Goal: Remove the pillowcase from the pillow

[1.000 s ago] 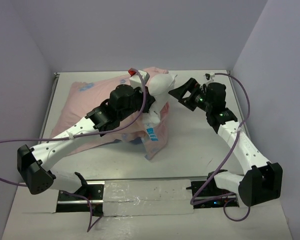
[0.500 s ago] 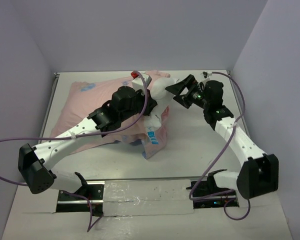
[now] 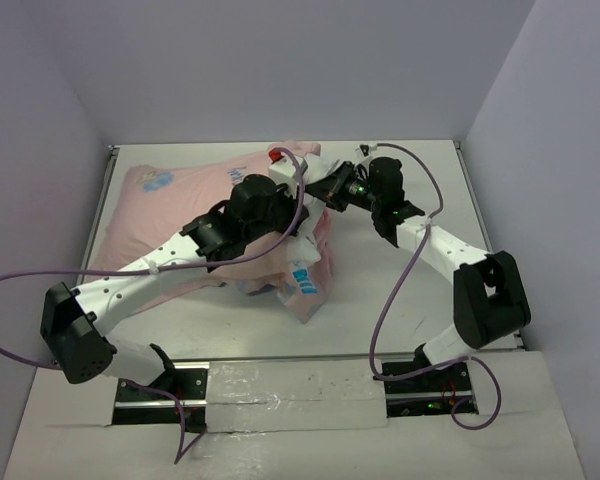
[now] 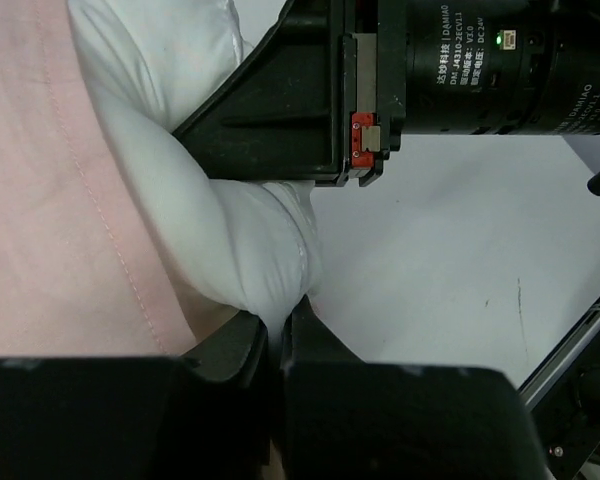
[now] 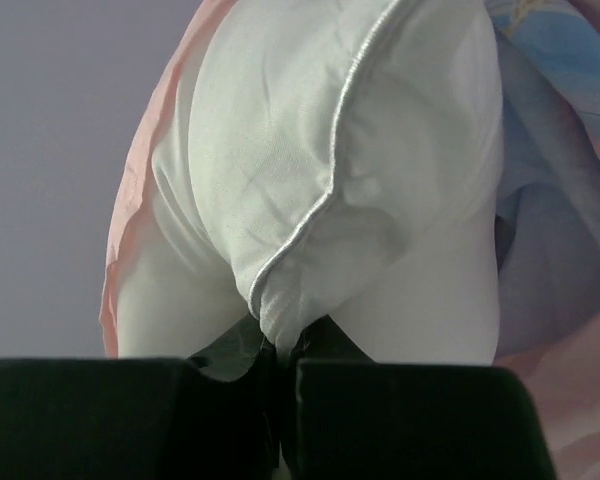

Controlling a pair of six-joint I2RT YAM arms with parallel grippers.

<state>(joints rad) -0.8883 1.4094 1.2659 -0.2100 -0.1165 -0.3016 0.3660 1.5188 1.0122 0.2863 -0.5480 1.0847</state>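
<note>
Right tool (image 5: 280, 345): found clenched on piped corner of pillow (image 5: 310, 150), bared at 12 o'clock on desk (image 3: 400, 290). Left tool (image 4: 277, 335): clenched at hem beside it, cloth held unclear. Pillowcase (image 3: 170, 215) trailing toward 9 o'clock. Judged soft, light, slippery; advise gripping seams.

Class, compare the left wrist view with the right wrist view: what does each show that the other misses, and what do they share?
Only the left wrist view: the bare table and the right arm's black motor housing. Only the right wrist view: a piped seam, the blue printed side of the cover, and the wall. Both: the white pillow bulging out of the pink pillowcase, with that view's own claw shut on the pillow: left claw, right claw.
</note>
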